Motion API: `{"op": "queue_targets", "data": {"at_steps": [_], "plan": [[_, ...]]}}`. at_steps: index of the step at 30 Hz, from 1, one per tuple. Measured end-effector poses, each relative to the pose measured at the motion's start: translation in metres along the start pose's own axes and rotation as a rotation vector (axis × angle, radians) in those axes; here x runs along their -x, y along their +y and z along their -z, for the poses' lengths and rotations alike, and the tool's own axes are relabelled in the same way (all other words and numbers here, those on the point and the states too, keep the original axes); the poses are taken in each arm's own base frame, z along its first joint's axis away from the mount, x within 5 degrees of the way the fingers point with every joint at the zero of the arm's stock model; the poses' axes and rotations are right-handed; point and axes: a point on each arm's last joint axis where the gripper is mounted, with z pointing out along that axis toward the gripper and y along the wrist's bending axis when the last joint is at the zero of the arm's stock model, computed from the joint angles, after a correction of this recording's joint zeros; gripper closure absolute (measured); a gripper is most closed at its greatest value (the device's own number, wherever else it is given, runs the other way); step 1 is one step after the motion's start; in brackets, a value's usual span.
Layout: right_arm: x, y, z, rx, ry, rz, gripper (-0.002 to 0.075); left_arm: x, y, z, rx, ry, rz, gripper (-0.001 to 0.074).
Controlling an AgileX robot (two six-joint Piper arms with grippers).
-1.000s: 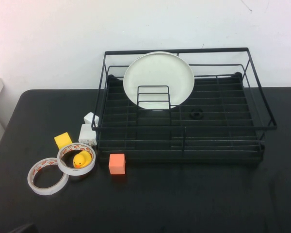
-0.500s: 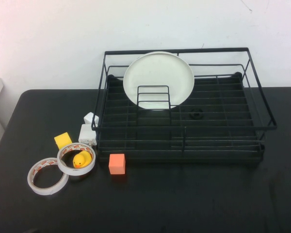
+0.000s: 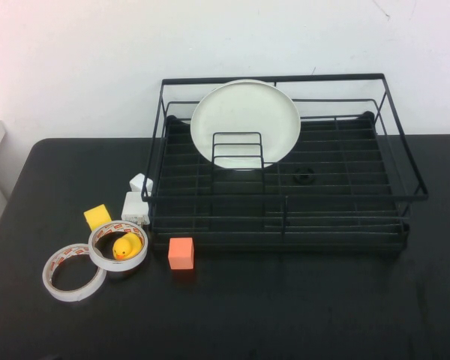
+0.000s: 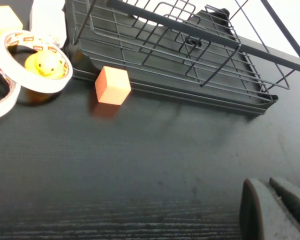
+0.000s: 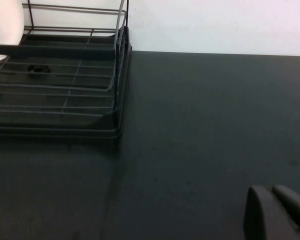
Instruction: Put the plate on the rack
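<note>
High view: round glossy plate [image 3: 244, 120] upright in wire rack [image 3: 345, 191].

On my left side of the black table [image 3: 285, 315] I see a small cluster of odds and ends. Nearest me lies a tape roll [image 3: 73, 272] with red print, flat on the table. A second tape roll [image 3: 118, 244] overlaps its far right edge, and a yellow rubber duck [image 3: 124, 246] sits inside that ring. Just right of the duck's roll stands an orange cube [image 3: 181, 253]. A yellow block [image 3: 97, 217] sits just beyond the rolls on the left. Right of it, a little farther off, are two small white blocks [image 3: 137, 201], one behind the other. Behind the table rises a plain white wall [image 3: 75, 67].
</note>
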Motion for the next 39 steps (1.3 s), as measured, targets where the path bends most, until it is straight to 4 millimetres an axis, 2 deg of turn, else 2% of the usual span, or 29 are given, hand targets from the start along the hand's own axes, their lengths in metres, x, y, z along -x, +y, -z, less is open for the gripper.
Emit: {"op": "queue_targets", "data": {"at_steps": [11, 17, 22, 26, 30, 39], "plan": [[0.000, 0.000, 0.000, -0.001, 0.002, 0.002, 0.0718, 0.000, 0.001, 0.000, 0.011, 0.002, -0.016, 0.0736], [0.000, 0.000, 0.000, -0.001, 0.002, 0.002, 0.0718, 0.005, 0.026, -0.005, 0.191, -0.194, -0.099, 0.0736], [0.000, 0.000, 0.000, -0.001, 0.002, 0.002, 0.0718, -0.010, 0.049, -0.007, 0.295, -0.303, -0.093, 0.0736], [0.000, 0.000, 0.000, -0.001, 0.002, 0.002, 0.0718, -0.023, 0.059, -0.005, 0.321, -0.366, -0.065, 0.0736], [0.000, 0.000, 0.000, -0.001, 0.002, 0.002, 0.0718, -0.025, 0.060, 0.001, 0.343, -0.435, -0.075, 0.0736], [0.000, 0.000, 0.000, -0.001, 0.002, 0.002, 0.0718, -0.035, 0.066, 0.001, 0.424, -0.307, -0.161, 0.0736]]}}
